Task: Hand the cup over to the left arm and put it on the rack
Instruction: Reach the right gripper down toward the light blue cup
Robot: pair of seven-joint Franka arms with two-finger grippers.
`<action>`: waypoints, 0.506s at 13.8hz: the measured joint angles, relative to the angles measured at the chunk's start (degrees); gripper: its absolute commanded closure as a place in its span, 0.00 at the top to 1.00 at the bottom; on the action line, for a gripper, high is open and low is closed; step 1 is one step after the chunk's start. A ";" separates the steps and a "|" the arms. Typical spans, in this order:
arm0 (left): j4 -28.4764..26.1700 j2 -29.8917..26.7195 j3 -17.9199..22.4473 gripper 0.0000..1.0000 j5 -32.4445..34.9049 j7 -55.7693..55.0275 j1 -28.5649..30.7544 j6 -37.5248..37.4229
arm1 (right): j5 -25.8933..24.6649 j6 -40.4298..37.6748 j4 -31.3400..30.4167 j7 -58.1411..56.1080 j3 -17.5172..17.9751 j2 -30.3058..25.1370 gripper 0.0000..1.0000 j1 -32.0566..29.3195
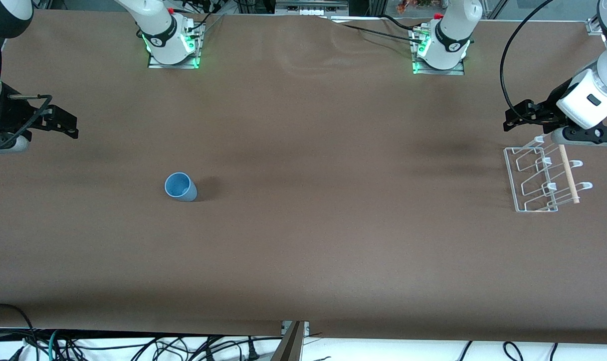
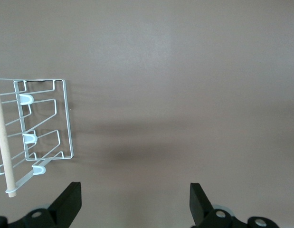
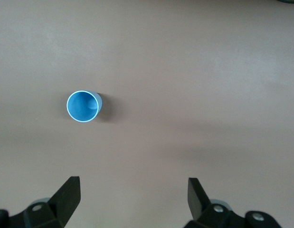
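Your front camera is looking down from high across the table (image 1: 303,240), facing both bases. Your wrist cameras are looking straight down: left sharing the rack (image 1: 544,175) (image 2: 42,123), right the cup (image 1: 180,186) (image 3: 83,106).

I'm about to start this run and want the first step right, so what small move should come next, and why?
Probably bring the right gripper over the cup and lower it. The cup stands upright and untouched toward the right arm's end of the table, both grippers are open and empty, and the left gripper waits near the rack, too distant from the cup.
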 measured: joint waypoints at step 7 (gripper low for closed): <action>0.00 0.00 0.00 1.00 0.00 0.00 0.00 0.00 | 0.00 0.32 0.00 0.00 0.26 0.05 1.00 -0.15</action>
